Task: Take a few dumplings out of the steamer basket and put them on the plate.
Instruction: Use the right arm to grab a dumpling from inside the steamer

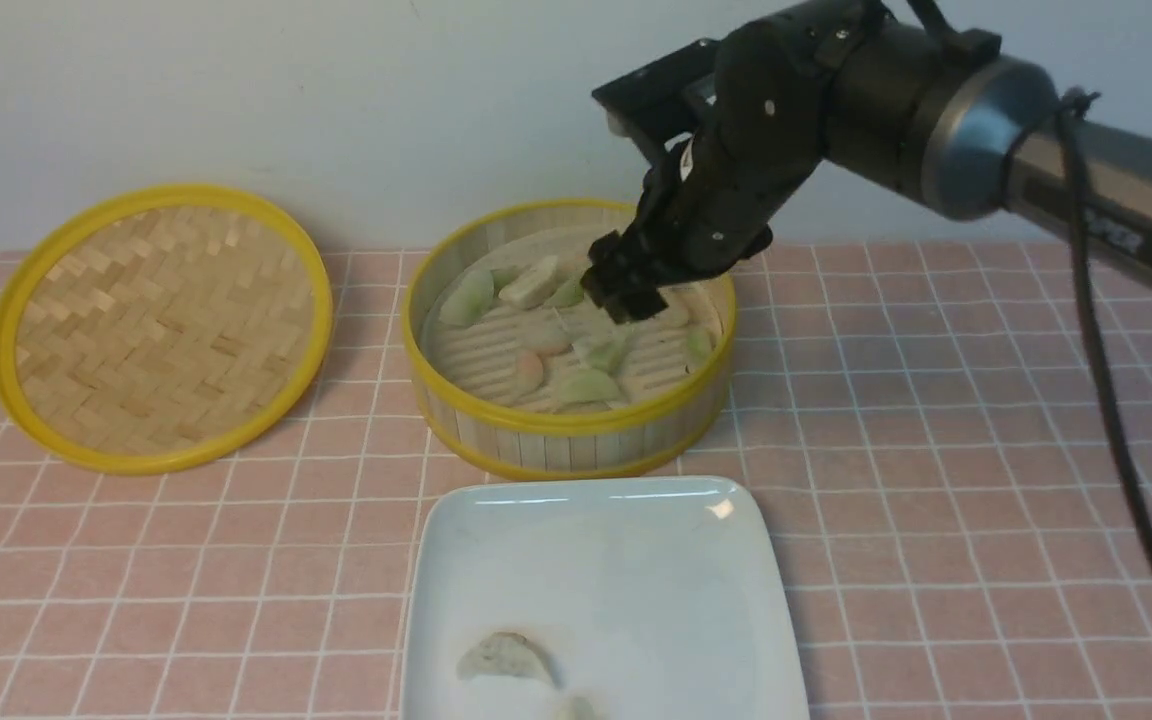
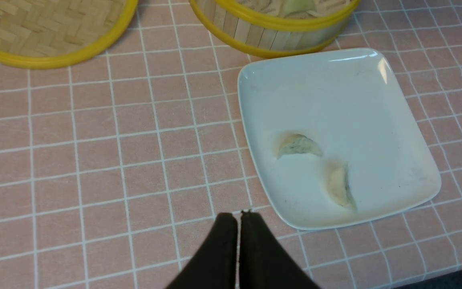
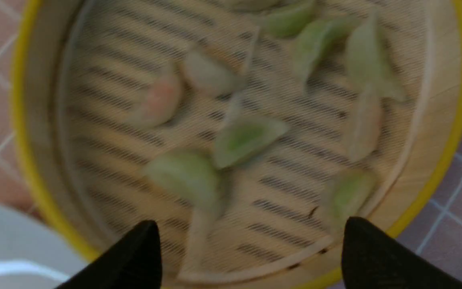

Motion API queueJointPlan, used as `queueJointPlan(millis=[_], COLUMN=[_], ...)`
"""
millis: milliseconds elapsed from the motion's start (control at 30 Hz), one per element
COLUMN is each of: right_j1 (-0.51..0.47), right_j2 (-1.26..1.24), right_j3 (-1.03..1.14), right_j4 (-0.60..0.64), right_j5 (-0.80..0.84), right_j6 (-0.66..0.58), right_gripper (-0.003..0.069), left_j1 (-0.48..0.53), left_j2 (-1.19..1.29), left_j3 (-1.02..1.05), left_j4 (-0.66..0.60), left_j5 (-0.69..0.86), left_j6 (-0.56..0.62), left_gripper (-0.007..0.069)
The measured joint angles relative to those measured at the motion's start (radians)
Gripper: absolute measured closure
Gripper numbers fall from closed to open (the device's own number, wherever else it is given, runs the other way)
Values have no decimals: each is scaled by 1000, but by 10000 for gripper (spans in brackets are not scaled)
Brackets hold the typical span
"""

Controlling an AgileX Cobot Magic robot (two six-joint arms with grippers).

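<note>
The round steamer basket [image 1: 536, 440] stands mid-table and holds several dumplings [image 1: 586, 385], pale green, off-white and pinkish. Over its far right part hangs my right gripper [image 1: 624, 292], open, with nothing between its black fingers [image 3: 142, 257]. In the right wrist view a green dumpling [image 3: 247, 138] lies on the slatted floor [image 3: 287, 204] beyond the spread tips. The pale square plate [image 1: 636, 560] sits in front of the basket with two dumplings [image 2: 298, 145] on it. My left gripper [image 2: 239, 214] is shut and empty, high over the tablecloth beside the plate's [image 2: 335, 92] near corner.
The flat woven lid [image 1: 161, 325] with a yellow rim lies left of the basket. A pink checked tablecloth [image 1: 936, 450] covers the table. The right arm [image 1: 936, 110] reaches in from the upper right, its cable [image 1: 1116, 420] hanging down.
</note>
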Motion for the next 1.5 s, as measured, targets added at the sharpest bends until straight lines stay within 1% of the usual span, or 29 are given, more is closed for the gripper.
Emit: queueJointPlan(millis=[67, 233, 267, 500, 633, 700, 733, 800, 833, 867, 1033, 1267, 1300, 1400, 1467, 1500], right_j1=[-29, -33, -33, -33, -33, -33, -33, -33, -33, -33, -33, -34, -34, -34, -34, -35], right_j2=[89, 188, 215, 284, 315, 319, 320, 324, 324, 324, 319, 233, 182, 86, 34, -22], right_j3=[-88, -180, -201, -208, -209, -213, -216, -216, -217, -217, -217, -216, -216, -216, -212, -193], right_j4=[10, 32, 55, 165, 192, 194, 192, 191, 194, 195, 194, 160, 160, 175, 189, 214], right_j5=[8, 9, 1, -40, -58, -63, -65, -74, -83, -85, -76, 54, 107, 213, 229, 232], right_j6=[-14, -19, -19, -9, -2, 0, 2, 4, 7, 7, 7, 7, 7, 0, -6, -21], right_gripper=[110, 110, 110, 111, 127, 156, 182, 279, 315, 335, 333, 333, 333, 333, 333, 333], left_j1=[0, 0, 0, 0, 0, 0, 0, 0, 0, 0, 0, 0, 0, 0, 0, 0], left_j2=[0, 0, 0, 0, 0, 0, 0, 0, 0, 0, 0, 0, 0, 0, 0, 0], left_j3=[0, 0, 0, 0, 0, 0, 0, 0, 0, 0, 1, 1, 1, 1, 1, 1], left_j4=[0, 0, 0, 0, 0, 1, 1, 1, 1, 1, 1, 1, 1, 1, 1, 0], left_j5=[0, 0, 0, 0, 0, 0, 0, 0, 0, 0, 0, 0, 0, 0, 0, 0], left_j6=[-1, -8, -13, -16, -16, -16, -16, -16, -16, -16, -16, -17, -17, -17, -17, -17], left_gripper=[631, 631, 631, 631, 631, 631, 631, 631, 631, 631, 631, 631, 631, 631, 631, 631])
